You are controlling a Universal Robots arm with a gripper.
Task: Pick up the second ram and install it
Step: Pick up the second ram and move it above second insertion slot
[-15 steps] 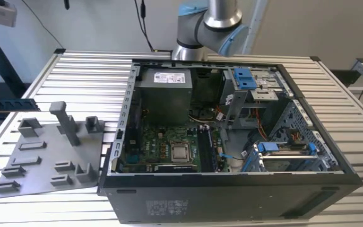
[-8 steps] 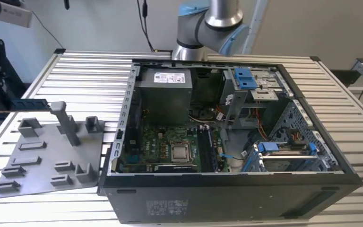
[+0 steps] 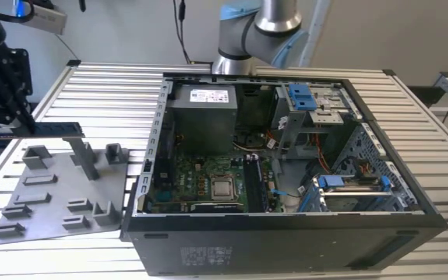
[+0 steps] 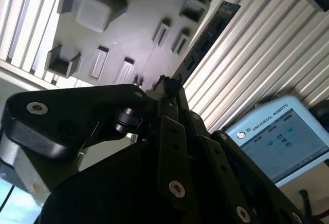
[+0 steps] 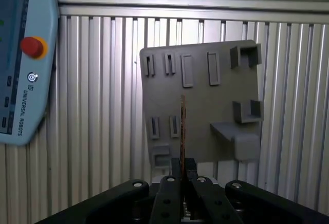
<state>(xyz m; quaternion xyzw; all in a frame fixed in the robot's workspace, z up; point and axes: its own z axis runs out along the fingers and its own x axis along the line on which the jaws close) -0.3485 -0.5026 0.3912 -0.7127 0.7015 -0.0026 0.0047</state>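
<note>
Bright, even light in the exterior view; sheen on the slatted table (image 3: 419, 122), deep shade inside the computer case (image 3: 286, 245). In both wrist views, glaring slats and a black, shadowed gripper (image 5: 181, 175); in the first wrist view, the second ram (image 5: 182, 126) dark against the pale gray tray (image 5: 216, 100).

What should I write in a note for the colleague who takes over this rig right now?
Pincer: shut on the second ram.
Ram: held level above the gray tray, at the exterior view's left; it also shows between the fingers in both wrist views.
Done: the ram is picked up.
Left: the ram is not yet in the open computer case.
</note>
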